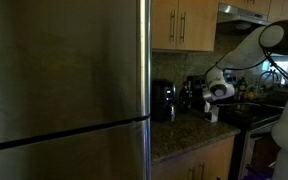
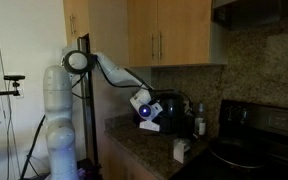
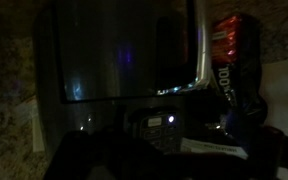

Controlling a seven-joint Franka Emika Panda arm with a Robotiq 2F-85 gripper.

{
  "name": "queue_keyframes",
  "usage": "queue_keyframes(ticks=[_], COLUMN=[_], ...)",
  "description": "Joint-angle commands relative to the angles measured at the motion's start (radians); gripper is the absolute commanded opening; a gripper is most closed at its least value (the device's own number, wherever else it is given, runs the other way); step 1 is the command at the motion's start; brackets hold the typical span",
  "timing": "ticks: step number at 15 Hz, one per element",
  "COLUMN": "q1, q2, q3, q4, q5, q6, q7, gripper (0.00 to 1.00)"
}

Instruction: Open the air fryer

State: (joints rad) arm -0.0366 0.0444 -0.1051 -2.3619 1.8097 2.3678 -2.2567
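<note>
Wrist view is very dark. The air fryer (image 3: pixel 124 60) fills most of it with a glossy black front and a bright silvery strip along its right side, and one red package (image 3: pixel 230 45) stands just beside it on the right. So the fryer lies straight ahead of the jaws and very near, and I judge that the coming move turns on this. The fingers are only dark shapes at the bottom of this view, so I cannot tell how far the jaws are open or whether they have hold of anything. In an exterior view, going from the left, the single arm (image 2: pixel 104 68) reaches over the left end of the counter (image 2: pixel 144 145). The gripper (image 2: pixel 144 108) hangs just in front of the fryer, maybe touching it, but this is not clear. The fryer stands upright at the back edge of the counter, its long axis vertical, taller than wide. To the right of it is one pale bottle (image 2: pixel 200 125), and one small white box (image 2: pixel 181 150) sits near the front edge. I count one air fryer, one gripper, one bottle, one box and one red package. No handle can be made out, so the grip point has to be found first. The pull would probably go toward the front edge.
</note>
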Motion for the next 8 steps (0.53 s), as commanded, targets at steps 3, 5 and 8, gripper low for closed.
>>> queue_keyframes(ticks=[3,5,8], q1=[-0.04,-0.044,-0.039], q2=[-0.004,-0.005,-0.006], q3=[-0.011,-0.012,-0.004], q4=[0.015,0.023,0.018], q5=[-0.362,-0.351,-0.329], q6=[-0.258,-0.297,-0.26], q7=[0.304,0.284,0.275], gripper=[1.0,1.0,1.0])
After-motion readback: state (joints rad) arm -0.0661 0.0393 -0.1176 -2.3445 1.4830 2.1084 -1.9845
